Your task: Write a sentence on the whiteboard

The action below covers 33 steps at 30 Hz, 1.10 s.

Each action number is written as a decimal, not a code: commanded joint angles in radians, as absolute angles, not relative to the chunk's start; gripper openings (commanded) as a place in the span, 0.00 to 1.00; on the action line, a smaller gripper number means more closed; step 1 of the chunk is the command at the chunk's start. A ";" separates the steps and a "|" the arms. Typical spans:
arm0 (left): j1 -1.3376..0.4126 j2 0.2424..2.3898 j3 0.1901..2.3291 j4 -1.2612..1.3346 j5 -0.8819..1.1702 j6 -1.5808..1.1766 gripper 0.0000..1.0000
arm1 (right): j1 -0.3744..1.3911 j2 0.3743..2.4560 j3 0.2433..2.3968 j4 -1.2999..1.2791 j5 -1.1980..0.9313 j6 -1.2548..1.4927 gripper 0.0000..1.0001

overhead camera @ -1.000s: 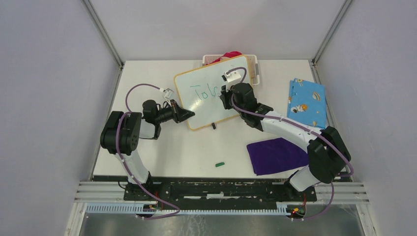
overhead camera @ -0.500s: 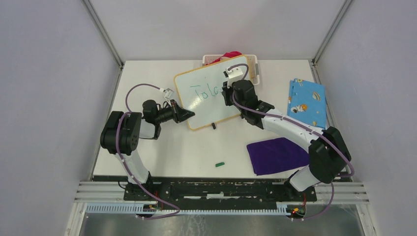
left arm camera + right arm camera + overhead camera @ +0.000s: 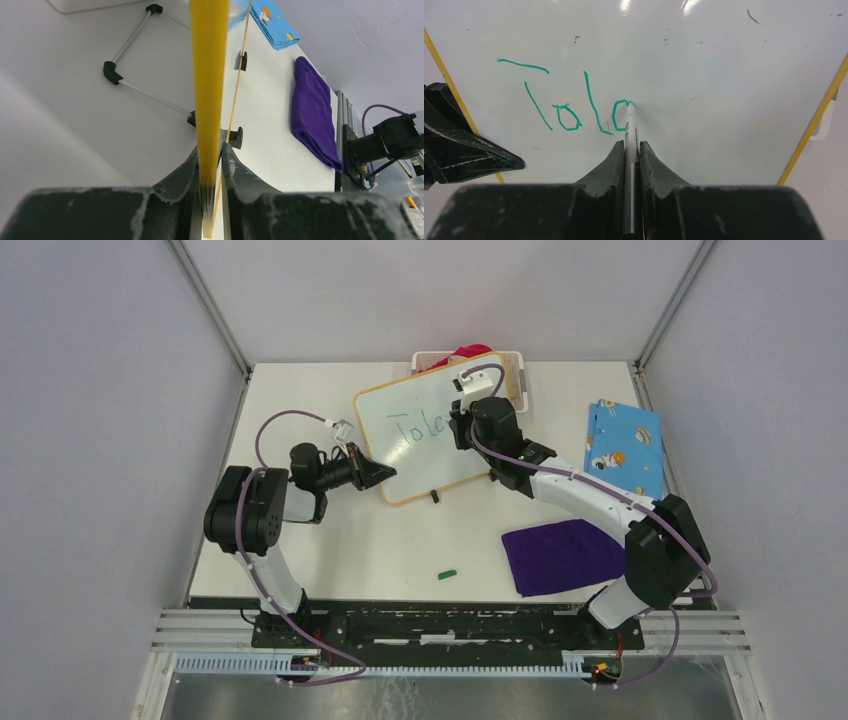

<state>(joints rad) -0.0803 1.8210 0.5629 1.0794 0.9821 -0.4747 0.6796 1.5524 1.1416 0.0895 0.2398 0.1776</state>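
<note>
1. The whiteboard (image 3: 420,462) stands propped at the far middle of the surface (image 3: 400,540).
2. The left gripper (image 3: 210,155) pinches the board's yellow frame edge.
3. The right gripper (image 3: 631,150) clamps a marker (image 3: 629,125), whose tip touches the green sentence (image 3: 564,107), which so far reads "Tola".

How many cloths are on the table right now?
2: purple cloth at the near right, blue patterned cloth at the far right edge. Something red behind the whiteboard may be another.
</note>
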 commanded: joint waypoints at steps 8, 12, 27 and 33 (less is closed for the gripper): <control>-0.074 1.838 0.578 1.042 0.927 -0.461 0.22 | 0.678 1.540 1.114 0.125 0.234 0.180 0.00; -0.074 1.838 0.579 1.039 0.926 -0.462 0.22 | 0.677 1.527 1.082 0.132 0.230 0.185 0.00; -0.074 1.839 0.579 1.037 0.925 -0.462 0.22 | 0.672 1.453 1.059 0.160 0.253 0.192 0.00; -0.074 1.839 0.580 1.036 0.926 -0.462 0.22 | 0.673 1.473 1.129 0.143 0.240 0.184 0.00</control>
<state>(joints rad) -0.0811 1.8210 0.5640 1.0748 0.9825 -0.4744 0.6758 1.4906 1.0542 0.1120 0.2401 0.1825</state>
